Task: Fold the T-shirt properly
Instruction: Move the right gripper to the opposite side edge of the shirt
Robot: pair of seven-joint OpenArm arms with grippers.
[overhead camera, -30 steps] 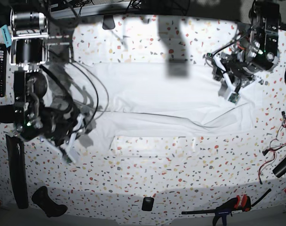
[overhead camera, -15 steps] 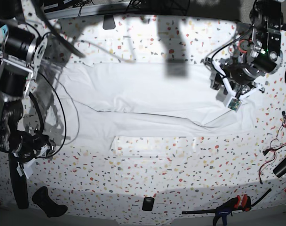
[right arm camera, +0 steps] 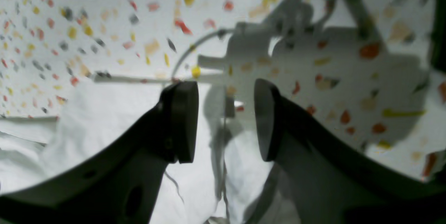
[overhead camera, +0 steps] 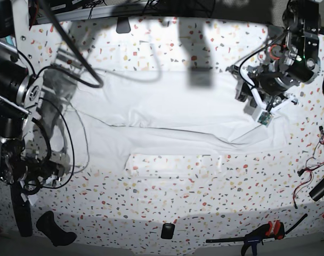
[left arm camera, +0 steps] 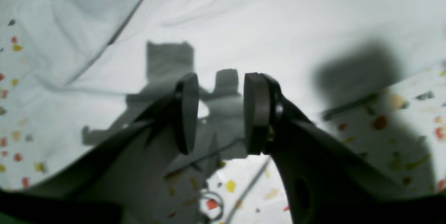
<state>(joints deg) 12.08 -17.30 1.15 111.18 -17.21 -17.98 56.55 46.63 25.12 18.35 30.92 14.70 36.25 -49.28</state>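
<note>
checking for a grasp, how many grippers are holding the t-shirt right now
0. The left gripper hangs above the T-shirt near its right end in the base view, jaws apart and empty. The right gripper is over its opposite edge, also open.

Left gripper (left arm camera: pixel 220 112): jaws parted with a clear gap, nothing held between the pads; in the base view the gripper (overhead camera: pixel 262 109) points downward at the right side, its arm reaching in from the upper right corner. Right gripper (right arm camera: pixel 225 121): jaws parted, nothing held. Its arm stands at the far left edge of the base view, wrist low.
</note>
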